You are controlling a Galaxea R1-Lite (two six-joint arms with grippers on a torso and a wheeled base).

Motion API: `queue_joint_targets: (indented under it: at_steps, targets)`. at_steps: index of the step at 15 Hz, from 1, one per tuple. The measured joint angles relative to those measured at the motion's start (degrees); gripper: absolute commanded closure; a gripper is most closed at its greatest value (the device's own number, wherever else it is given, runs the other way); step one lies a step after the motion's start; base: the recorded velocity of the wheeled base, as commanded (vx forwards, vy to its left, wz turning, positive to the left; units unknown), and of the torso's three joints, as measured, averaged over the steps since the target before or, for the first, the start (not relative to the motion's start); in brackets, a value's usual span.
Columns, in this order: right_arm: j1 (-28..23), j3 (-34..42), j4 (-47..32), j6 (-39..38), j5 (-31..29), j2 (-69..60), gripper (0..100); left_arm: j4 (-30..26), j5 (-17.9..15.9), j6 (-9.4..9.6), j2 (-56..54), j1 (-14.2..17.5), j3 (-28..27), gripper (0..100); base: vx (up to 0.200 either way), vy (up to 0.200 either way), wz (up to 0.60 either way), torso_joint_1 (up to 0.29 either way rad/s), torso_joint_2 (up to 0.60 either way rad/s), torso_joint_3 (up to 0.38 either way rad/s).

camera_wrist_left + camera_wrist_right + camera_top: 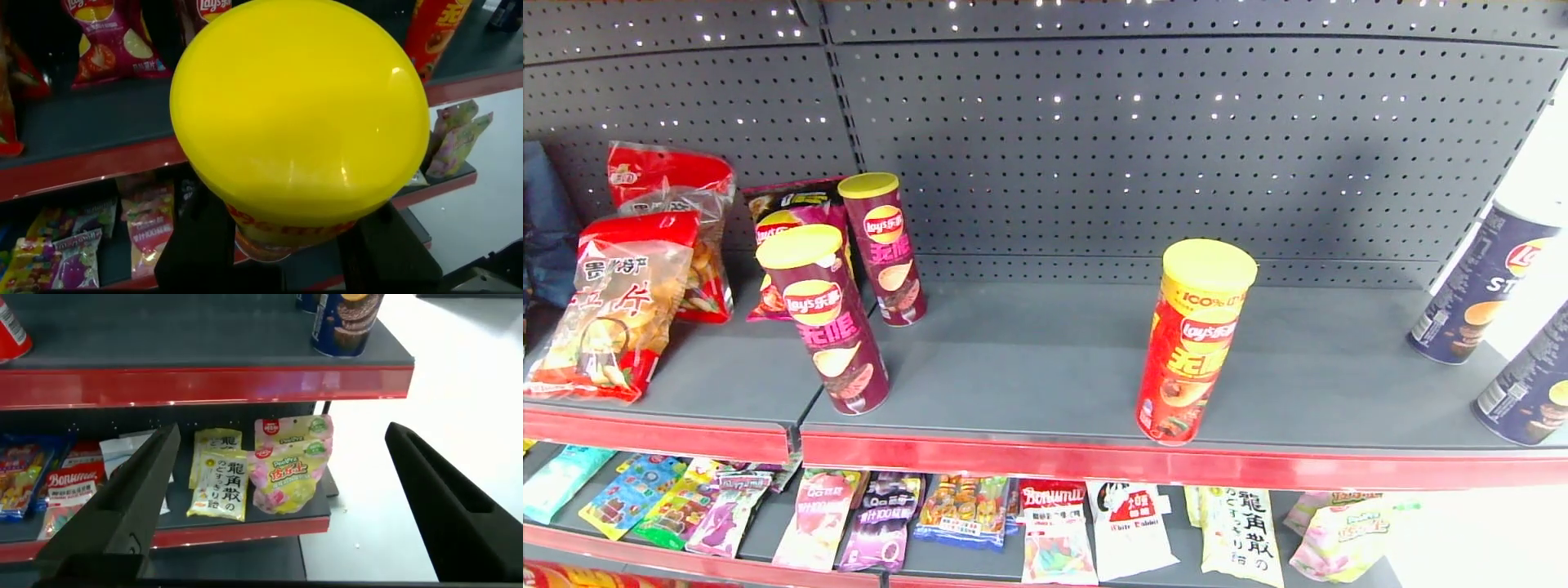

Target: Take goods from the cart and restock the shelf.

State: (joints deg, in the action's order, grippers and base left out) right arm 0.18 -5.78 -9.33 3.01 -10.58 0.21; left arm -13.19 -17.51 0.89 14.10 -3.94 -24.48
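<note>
Ahead, from the head view: aim for the bare stretch of the upper shelf (1029, 359) between the maroon crisp cans (829, 327) and the red crisp can (1196, 339). Set down well back from the red front lip, unlike the red can, parked close to it. Mind the snack bags (621, 302) at the left and the dark blue cans (1478, 286) at the right.

Next, from the left wrist view: left gripper (298, 249) with fingers (212, 261) clamped on the yellow-lidded can (298, 106), out in front of the shelf, not yet on it. Carry upright, lower flat, release only once seated.

Last, from the right wrist view: right gripper (282, 437) spread wide, empty, facing the sweet packets (290, 461) on the lower shelf (245, 528).
</note>
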Motion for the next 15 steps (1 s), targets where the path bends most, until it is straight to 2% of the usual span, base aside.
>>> queue_joint_targets:
  at_steps: [7,15]
  targets:
    - [-0.07,-0.04,0.05,0.05,0.46,-0.11,0,0.00,0.11,0.00,0.39,0.02,-0.44,100,0.000,0.000,-0.60,0.002,0.00,0.002]
    - [-0.05,0.40,1.10,-0.41,1.06,-0.21,0,0.44,0.11,0.00,1.41,0.02,-0.51,100,0.000,0.000,0.00,0.000,0.00,0.000]
